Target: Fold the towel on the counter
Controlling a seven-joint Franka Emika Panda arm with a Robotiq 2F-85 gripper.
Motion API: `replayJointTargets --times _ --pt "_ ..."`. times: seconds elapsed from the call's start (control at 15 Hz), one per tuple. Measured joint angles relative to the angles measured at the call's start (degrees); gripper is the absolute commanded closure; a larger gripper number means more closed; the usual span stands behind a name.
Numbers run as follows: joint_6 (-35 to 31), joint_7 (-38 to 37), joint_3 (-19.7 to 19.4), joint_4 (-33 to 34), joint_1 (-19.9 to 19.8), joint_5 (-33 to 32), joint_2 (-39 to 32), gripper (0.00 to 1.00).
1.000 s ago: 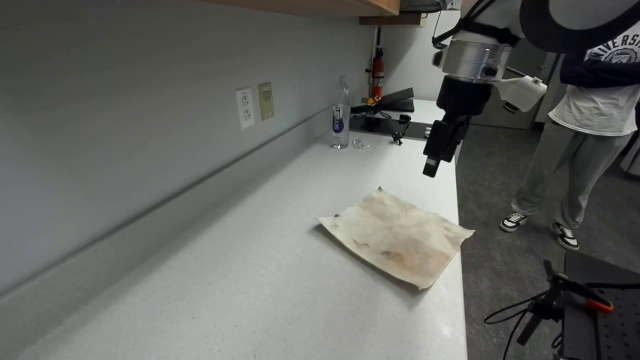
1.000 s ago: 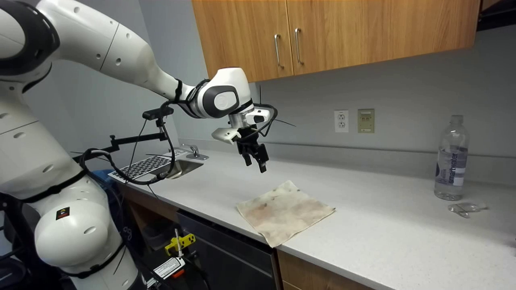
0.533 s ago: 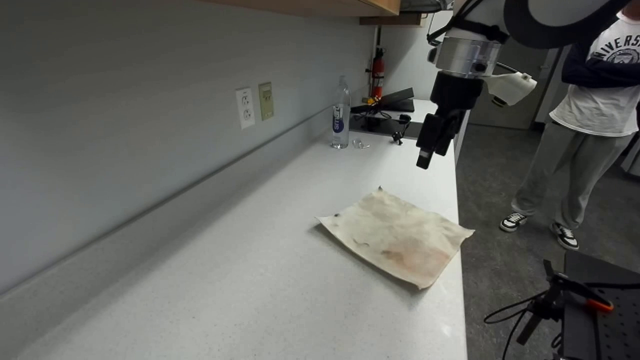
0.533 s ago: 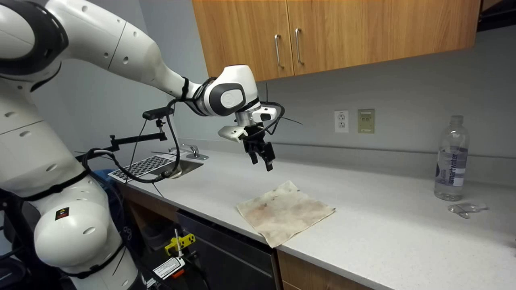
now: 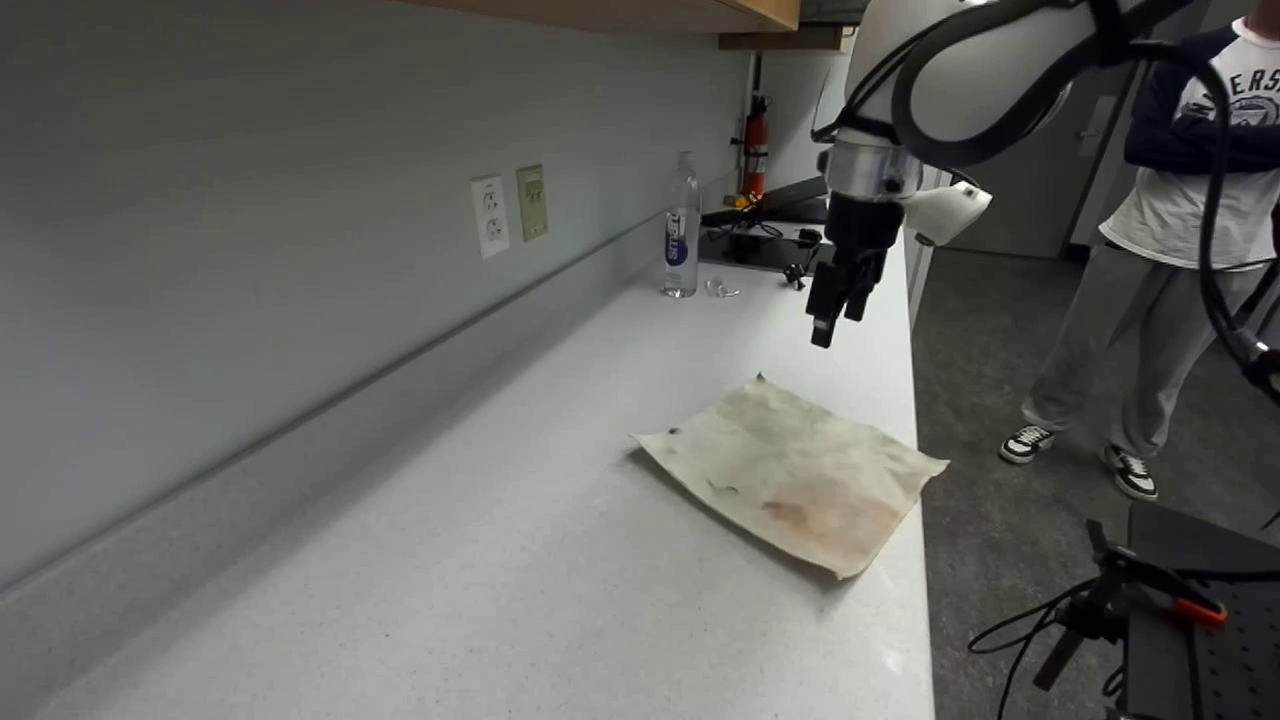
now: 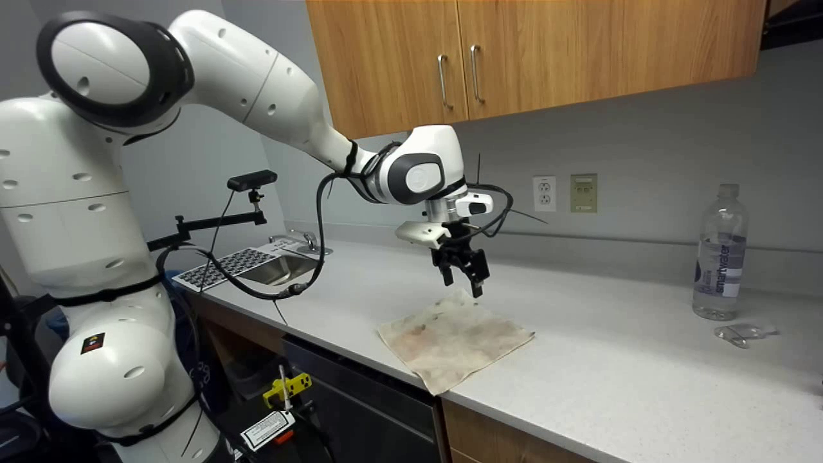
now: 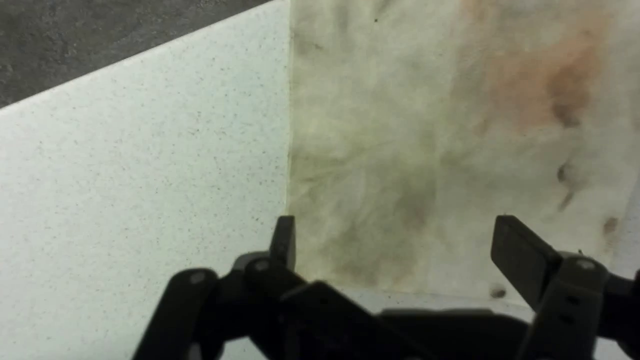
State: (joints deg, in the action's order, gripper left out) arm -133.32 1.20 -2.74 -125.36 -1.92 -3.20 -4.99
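1. The towel (image 6: 453, 344) lies spread out and unfolded on the counter (image 5: 500, 560), one corner (image 5: 936, 468) poking just past the front edge; the folding, I judge, has yet to begin.
2. The gripper (image 7: 397, 232) hangs apart from the towel, seemingly above one end of it, its fingers (image 7: 522, 255) spread wide and holding nothing. In the wrist view one finger lines up with a side edge and the other is over the towel.
3. The likeliest failure is a missed pinch: the towel is thin and mostly flat, so fingers closing a little high would slide over it.
4. Going too low could ram the tips into the hard counter and pin the towel down.
5. Closing from such a wide spread may gather a bunch of the towel instead of an edge, leaving the fold crooked.
6. A sideways shove could slide the towel further over the edge, towards the floor (image 7: 75, 45), because that corner overhangs.
7. The cable (image 6: 296, 289) looping below the arm (image 6: 280, 83) might snag or drag on the counter if the arm dips.
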Motion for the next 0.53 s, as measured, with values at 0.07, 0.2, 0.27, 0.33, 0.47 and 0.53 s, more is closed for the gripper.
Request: replayJointTargets --times 0.07,0.2,0.27,0.33,0.47,0.53 --pt "-1.2 1.7 -0.3 1.1 -0.5 0.1 -2.4 0.0" --pt "-3.4 4.5 -0.6 3.6 -1.3 0.5 -6.9 0.0" --pt "-3.6 5.7 -0.6 4.7 -1.6 0.8 -8.6 0.0" --pt "-3.6 6.4 -0.6 5.8 -1.8 1.0 -9.9 0.0" --pt "-3.6 6.8 -0.6 6.9 -1.9 1.1 -11.0 0.0" --pt "-3.6 6.9 -0.5 7.1 -1.9 1.1 -11.0 0.0"
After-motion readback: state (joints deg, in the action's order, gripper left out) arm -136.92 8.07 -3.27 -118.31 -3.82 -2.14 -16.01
